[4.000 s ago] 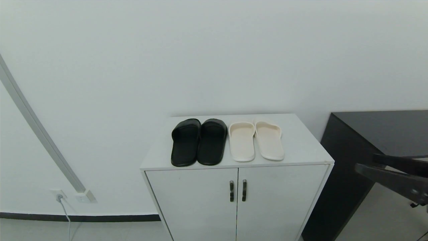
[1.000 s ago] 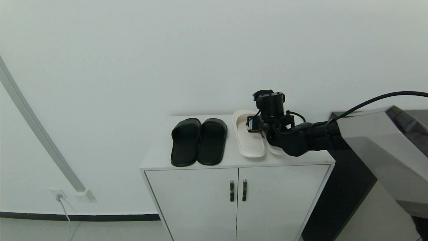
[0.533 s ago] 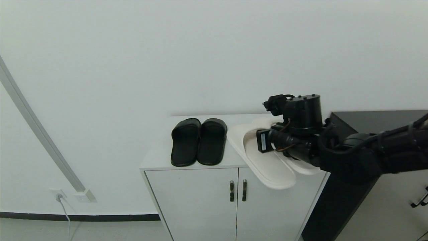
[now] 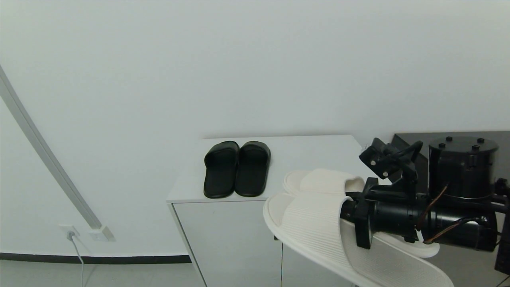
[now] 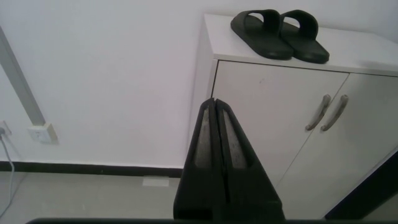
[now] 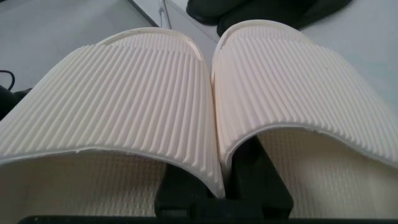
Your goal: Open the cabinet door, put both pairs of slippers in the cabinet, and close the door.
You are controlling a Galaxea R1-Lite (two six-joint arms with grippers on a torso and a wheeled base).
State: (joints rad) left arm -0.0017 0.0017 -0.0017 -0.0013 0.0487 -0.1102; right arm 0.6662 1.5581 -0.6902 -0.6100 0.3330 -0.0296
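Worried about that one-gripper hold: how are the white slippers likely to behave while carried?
The white slippers look light and fairly stiff: both jut out from the right gripper without drooping. Their ribbed straps probably resist slipping. Pinched only at the adjoining straps, they may twist or splay.

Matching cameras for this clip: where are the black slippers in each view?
Head view: black slippers on the cabinet top, left half.
Left wrist view: same pair on the cabinet top, above the closed doors.
Right wrist view: dark shape beyond the white slippers, likely them.
Shared landmark: the white cabinet top.
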